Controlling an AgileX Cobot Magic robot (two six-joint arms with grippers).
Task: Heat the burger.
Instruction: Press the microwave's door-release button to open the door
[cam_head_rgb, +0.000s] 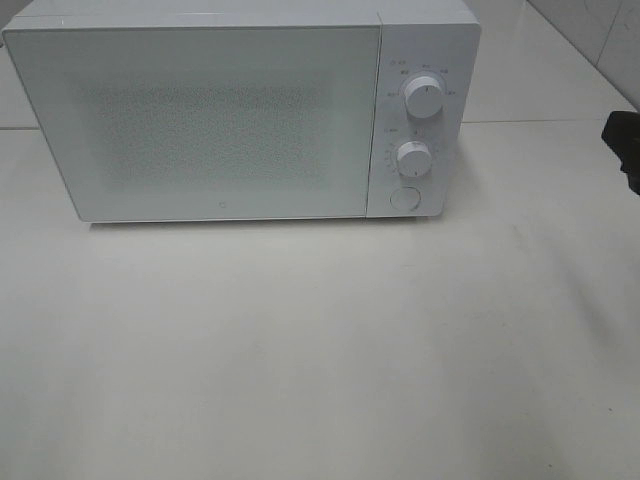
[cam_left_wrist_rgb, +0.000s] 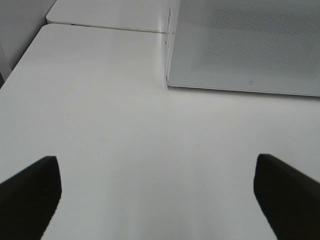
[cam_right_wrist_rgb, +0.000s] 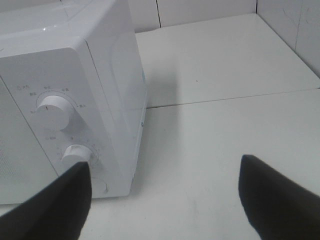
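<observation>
Microwave (cam_head_rgb: 200, 120) sits shut; burger isn't visible anywhere, so it's inside or off-camera, can't tell. Left gripper (cam_left_wrist_rgb: 157, 195) and right gripper (cam_right_wrist_rgb: 165, 195) both gape wide, empty. Right one hangs near the knobs (cam_right_wrist_rgb: 55, 111), probably for dialing.

I see the microwave (cam_head_rgb: 200, 120) on the far part of the surface (cam_head_rgb: 320, 350). At its right end, the upper knob (cam_head_rgb: 423, 97) sits above the lower knob (cam_head_rgb: 412, 156), with a button (cam_head_rgb: 404, 197) beneath.

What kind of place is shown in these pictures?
Likely a staged kitchen corner, though I cannot be sure: a white microwave with two dials stands on a plain white table, and white wall tiles rise behind.
</observation>
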